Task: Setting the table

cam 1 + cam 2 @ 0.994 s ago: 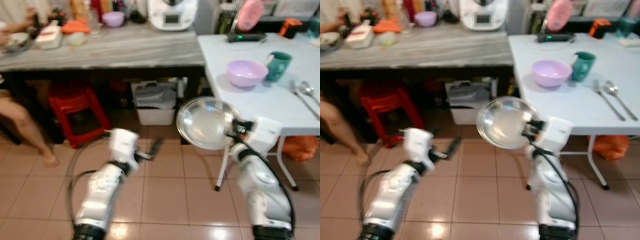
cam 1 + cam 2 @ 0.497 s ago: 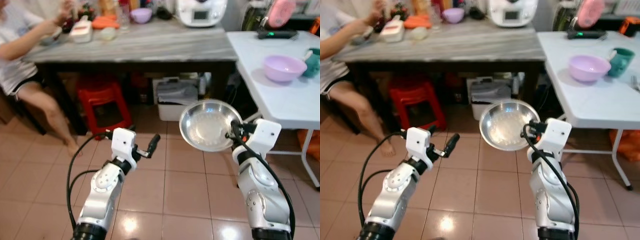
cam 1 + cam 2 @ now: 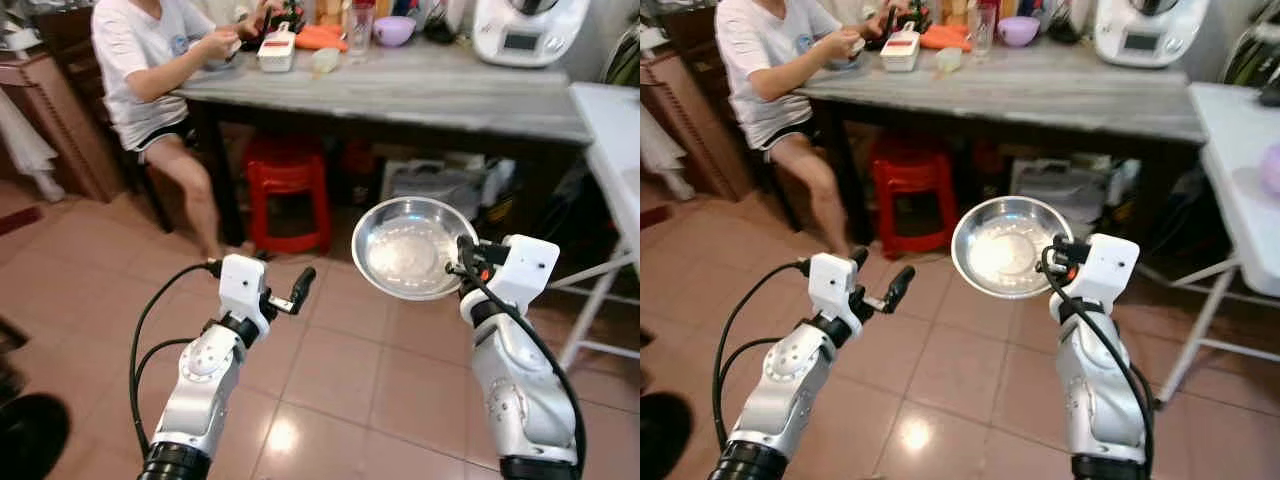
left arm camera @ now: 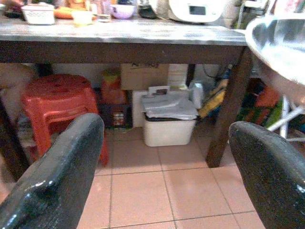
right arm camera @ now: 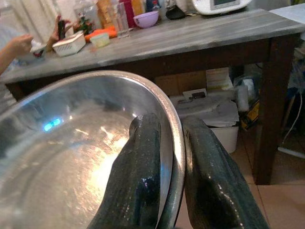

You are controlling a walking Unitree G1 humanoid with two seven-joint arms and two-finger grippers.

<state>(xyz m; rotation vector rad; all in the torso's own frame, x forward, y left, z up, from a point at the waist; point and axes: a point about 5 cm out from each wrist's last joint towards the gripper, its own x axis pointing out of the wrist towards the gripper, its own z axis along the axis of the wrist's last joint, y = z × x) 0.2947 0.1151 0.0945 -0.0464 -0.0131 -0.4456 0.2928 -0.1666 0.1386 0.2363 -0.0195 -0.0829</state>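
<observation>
— Steel, shiny and shallow: the metal bowl sits at centre-right of the left eye view, tilted so its hollow faces the camera, above the tiled floor.

— What has it?

— The right gripper. One black finger lies inside the rim, the other outside, pinching the bowl's edge nearest the wrist.

— And the other arm?

— The left gripper hovers at lower centre-left, fingers spread wide with nothing between them, well apart from the bowl.

— Where should the bowl go?

— I'd judge onto the white table, whose corner shows at the right edge of the frame. It lies to the right of the bowl, on the holding arm's side, so the right arm is the nearer one.

— Anything else around?

— A grey counter across the top, a red stool beneath it, and a person seated at the upper left, busy at the counter.
</observation>
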